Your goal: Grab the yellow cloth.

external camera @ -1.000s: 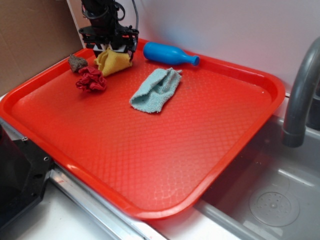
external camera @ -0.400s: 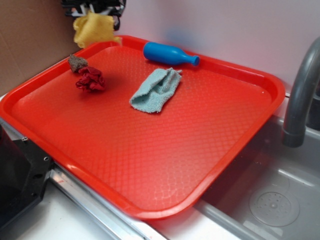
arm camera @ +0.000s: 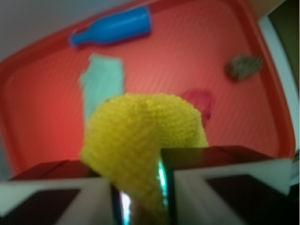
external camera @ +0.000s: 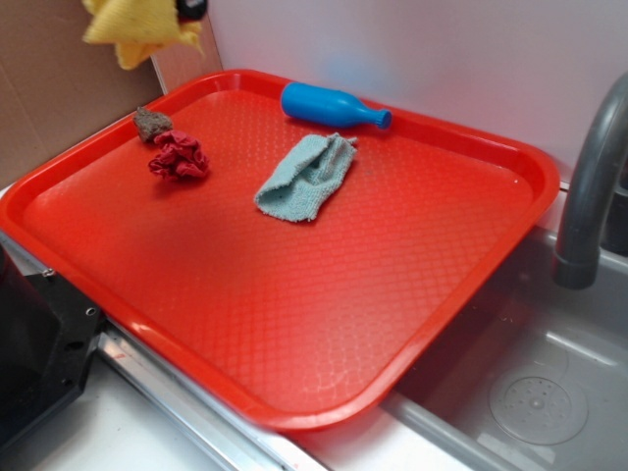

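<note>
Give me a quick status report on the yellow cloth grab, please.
Gripper shut on yellow cloth. Cloth lifted clear of red tray, hanging above its far left corner. Nothing in the way.

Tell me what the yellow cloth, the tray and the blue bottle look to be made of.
Yellow cloth: soft terry-like fabric, matte; nubby looped weave shows in the wrist view, where it hangs pinched in the claw.
Tray: likely hard plastic, semi-glossy red, with a moulded diamond texture.
Blue bottle: probably smooth plastic; uniform colour with a soft sheen.

Bare tray (external camera: 324,294) front; blue bottle (external camera: 334,105), cloths at back.
</note>
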